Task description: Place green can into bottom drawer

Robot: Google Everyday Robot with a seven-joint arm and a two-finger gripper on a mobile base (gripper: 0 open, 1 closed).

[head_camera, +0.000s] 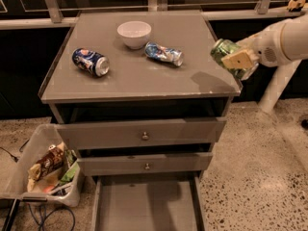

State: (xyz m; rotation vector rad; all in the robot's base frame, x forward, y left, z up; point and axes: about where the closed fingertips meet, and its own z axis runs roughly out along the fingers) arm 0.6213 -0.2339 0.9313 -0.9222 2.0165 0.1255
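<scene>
Pincer sits at the right of the scene, on the end of the white arm, and is clenched on the green can. One tan finger lies across the can's side. We find the can tilted and held over the front right corner of the surface. Its shadow falls on the grey top beside it, so we judge it lifted clear rather than resting (contact underneath cannot be confirmed).

Progress, in our judgement: the pick-up is done. The bottom drawer stands pulled open at floor level, and we see nothing lying in the part of its tray that shows. The can is well apart from it, high and to the right. Outstanding items are to carry the can out past the front edge, bring it down in front of the two upper drawers, position it over the open tray and release it there.

Count:
- Cans, three: the green can in the grip, a dark blue can lying on the left of the surface, and a light blue can lying near the middle.
- Bowl, one: white, just beside the light blue can.
- Drawers, three: two upper with round knobs, one bottom.
- Bin, one: on the floor to the left, holding wrappers.
</scene>
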